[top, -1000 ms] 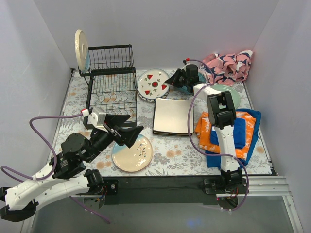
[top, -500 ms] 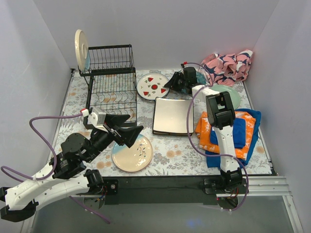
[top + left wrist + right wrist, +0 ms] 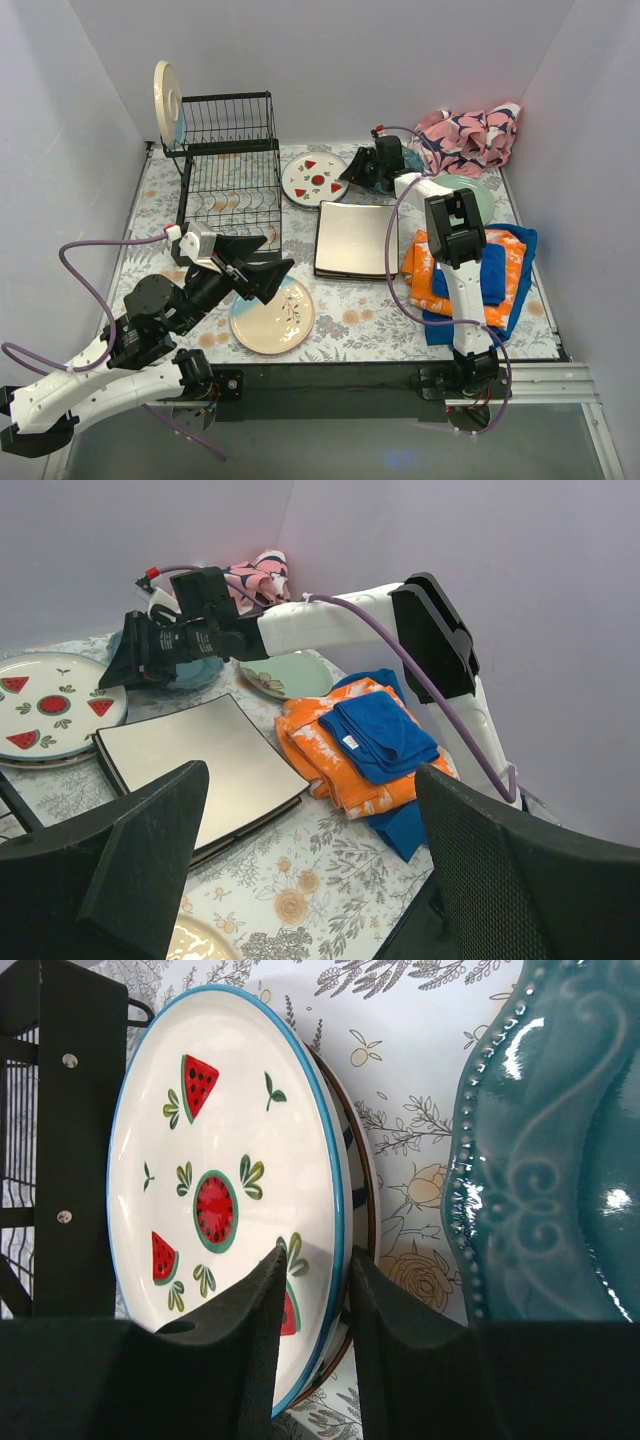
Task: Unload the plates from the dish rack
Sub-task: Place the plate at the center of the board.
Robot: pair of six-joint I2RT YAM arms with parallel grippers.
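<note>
The black wire dish rack (image 3: pixel 228 165) stands at the back left with a round cream plate (image 3: pixel 166 100) upright on its top corner. My right gripper (image 3: pixel 352 172) is opening at the right rim of the watermelon plate (image 3: pixel 315 178), its fingers astride the rim in the right wrist view (image 3: pixel 318 1260). That plate (image 3: pixel 220 1160) rests on a striped plate (image 3: pixel 362 1200). A teal plate (image 3: pixel 560 1160) lies beside it. My left gripper (image 3: pixel 265 265) is open and empty above a blue-and-cream plate (image 3: pixel 272 315). Square cream plates (image 3: pixel 352 238) are stacked mid-table.
A pale green plate (image 3: pixel 478 195) lies at the right, behind the orange and blue cloth (image 3: pixel 480 270). A pink patterned cloth (image 3: pixel 468 135) is bunched at the back right. The rack's frame (image 3: pixel 70 1110) is close to the watermelon plate's left side.
The watermelon plate has come down flatter onto the plate beneath it, and my right gripper has lowered slightly with it. My left arm has not moved.
</note>
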